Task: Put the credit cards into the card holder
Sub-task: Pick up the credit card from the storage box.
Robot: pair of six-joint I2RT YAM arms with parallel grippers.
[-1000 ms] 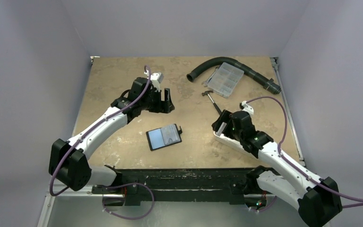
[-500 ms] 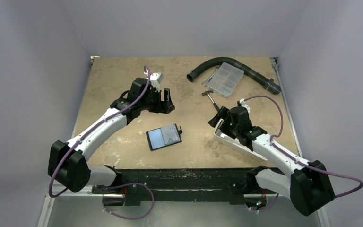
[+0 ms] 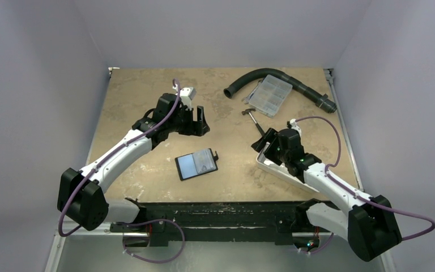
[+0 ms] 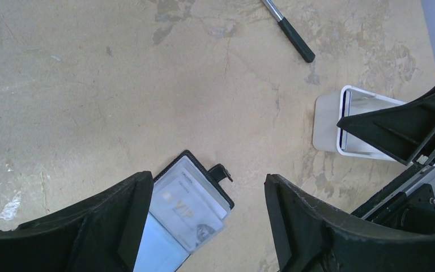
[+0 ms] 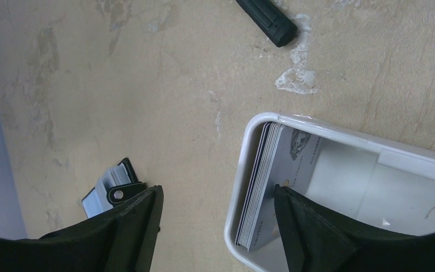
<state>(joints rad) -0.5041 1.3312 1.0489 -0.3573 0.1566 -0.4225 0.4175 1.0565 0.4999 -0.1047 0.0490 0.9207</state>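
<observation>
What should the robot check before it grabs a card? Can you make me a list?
1. Is the card holder lying open on the table? Ok.
2. Are the cards standing on edge against the end wall of the white tray? Ok.
3. Is the right gripper open above that stack? Ok.
4. Is just one card lined up to be pinched? Cannot tell.
5. Is the left gripper open, empty and away from the tray? Ok.
6. Is there a free slot in the holder? Cannot tell.
</observation>
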